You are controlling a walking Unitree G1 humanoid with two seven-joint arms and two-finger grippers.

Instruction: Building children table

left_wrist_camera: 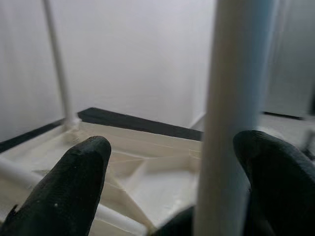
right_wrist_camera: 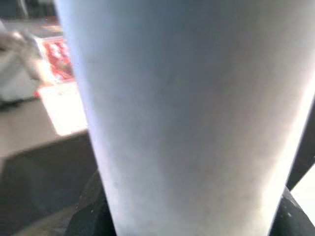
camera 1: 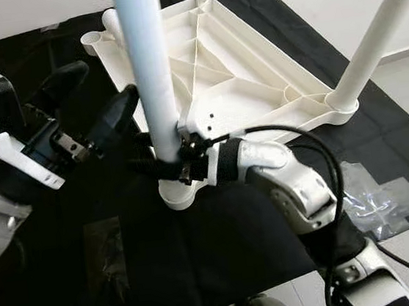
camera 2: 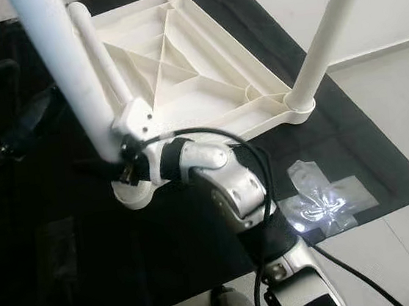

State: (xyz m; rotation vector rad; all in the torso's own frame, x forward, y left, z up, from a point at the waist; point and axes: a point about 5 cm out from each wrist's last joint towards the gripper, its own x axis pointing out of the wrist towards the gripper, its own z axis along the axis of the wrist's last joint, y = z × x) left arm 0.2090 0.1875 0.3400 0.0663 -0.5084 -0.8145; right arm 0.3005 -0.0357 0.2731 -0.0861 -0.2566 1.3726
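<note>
Right gripper (camera 1: pixel 167 166) is clamping tight around the near leg (camera 1: pixel 149 70), just above its corner socket. That leg is being held upright over the upside-down tabletop (camera 1: pixel 217 70) (white plastic, ribbed underside), which is lying on a black mat (camera 1: pixel 223 247). Left gripper (camera 1: pixel 87 100) is hovering wide open beside the leg, holding nothing. Another leg (camera 1: pixel 376 34) is sitting in the far right corner.
</note>
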